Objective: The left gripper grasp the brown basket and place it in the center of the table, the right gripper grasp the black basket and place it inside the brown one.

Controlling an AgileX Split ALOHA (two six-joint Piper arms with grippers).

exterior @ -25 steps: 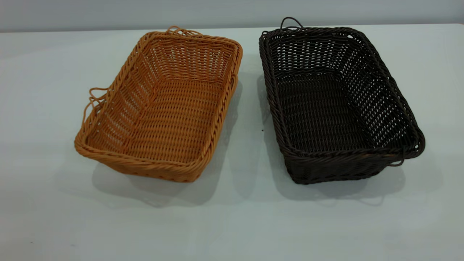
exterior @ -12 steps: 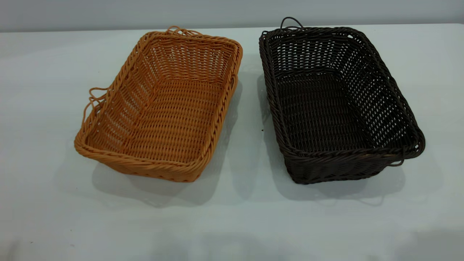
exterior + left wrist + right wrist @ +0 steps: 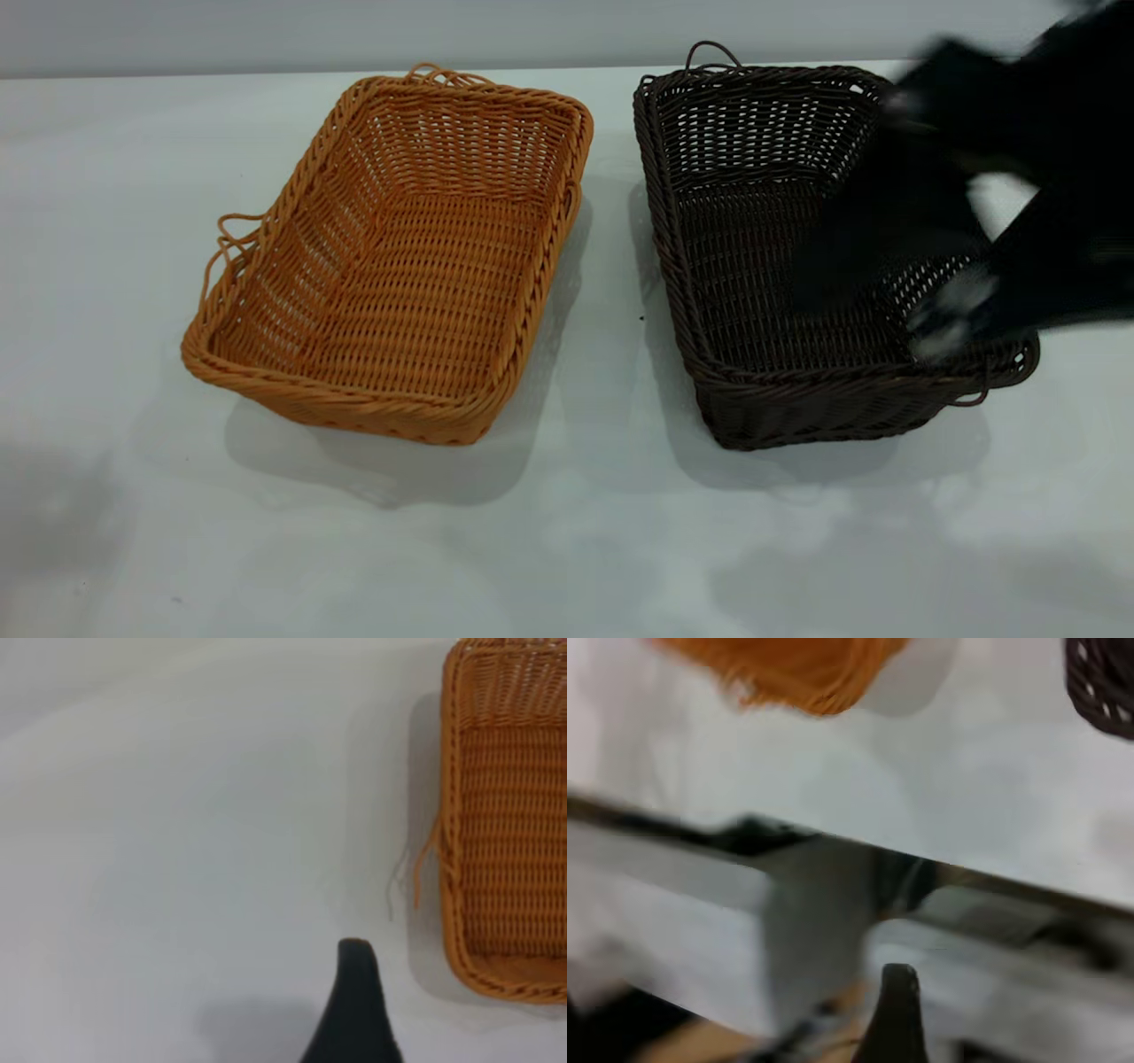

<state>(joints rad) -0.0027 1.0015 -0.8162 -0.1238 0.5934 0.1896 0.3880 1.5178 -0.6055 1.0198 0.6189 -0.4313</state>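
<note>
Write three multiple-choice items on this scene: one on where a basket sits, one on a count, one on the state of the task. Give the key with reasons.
1. Seen from the exterior camera, the brown basket sits where relative to the black basket?
A. Inside it
B. To its left, apart from it
C. Stacked on top of it

2. How many baskets are on the table?
A. One
B. Two
C. Three

3. What is inside the brown basket?
A. Nothing
B. The black basket
C. A gripper

Key: 1 B, a strip of bare table separates them. 2 B, one orange-tan and one dark basket show. 3 A, its woven floor is fully visible, while the right gripper is a blur over the black basket's right side.
</note>
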